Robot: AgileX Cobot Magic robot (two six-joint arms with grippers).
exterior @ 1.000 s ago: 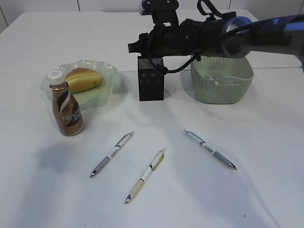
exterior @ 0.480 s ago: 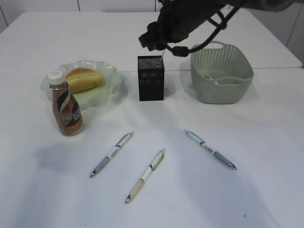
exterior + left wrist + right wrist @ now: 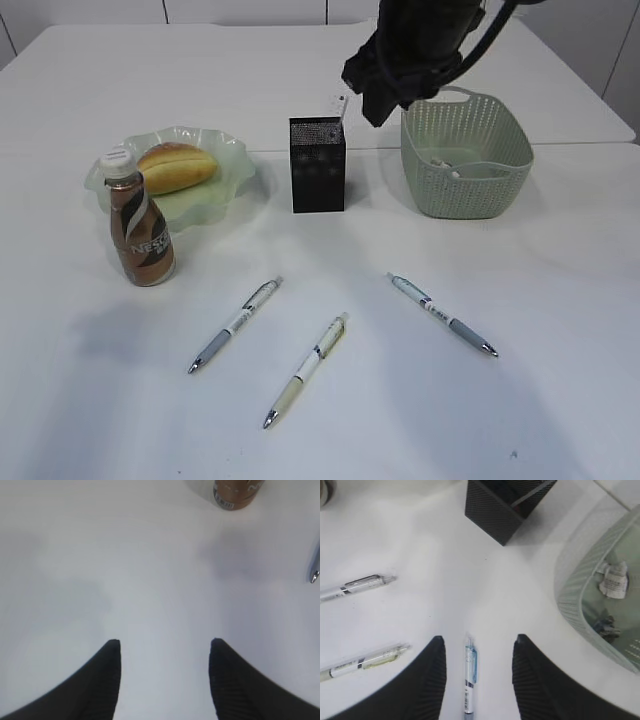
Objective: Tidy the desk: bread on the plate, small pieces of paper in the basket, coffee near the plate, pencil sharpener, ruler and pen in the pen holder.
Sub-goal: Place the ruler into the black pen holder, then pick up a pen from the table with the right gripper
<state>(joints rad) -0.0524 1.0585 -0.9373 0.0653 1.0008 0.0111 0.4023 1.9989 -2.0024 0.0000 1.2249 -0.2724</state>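
Exterior view: a plain white bench (image 3: 560,400) fills the scene, with a white panelled wall (image 3: 150,10) behind. A golden bread roll (image 3: 177,166) lies on the pale green wavy-edged glass plate (image 3: 225,195), and the brown coffee bottle (image 3: 140,232) stands just in front. The black mesh pen holder (image 3: 318,165) sits beside the green woven plastic basket (image 3: 467,155), which holds paper scraps (image 3: 615,582). Three pens (image 3: 236,324) lie loose on the bench. The right gripper (image 3: 476,642) and left gripper (image 3: 164,644) both hang with fingers spread, grasping nothing.

White table (image 3: 560,300): plate (image 3: 225,190), coffee bottle (image 3: 140,235), pen holder (image 3: 318,170), basket (image 3: 468,165), three pens (image 3: 237,323).
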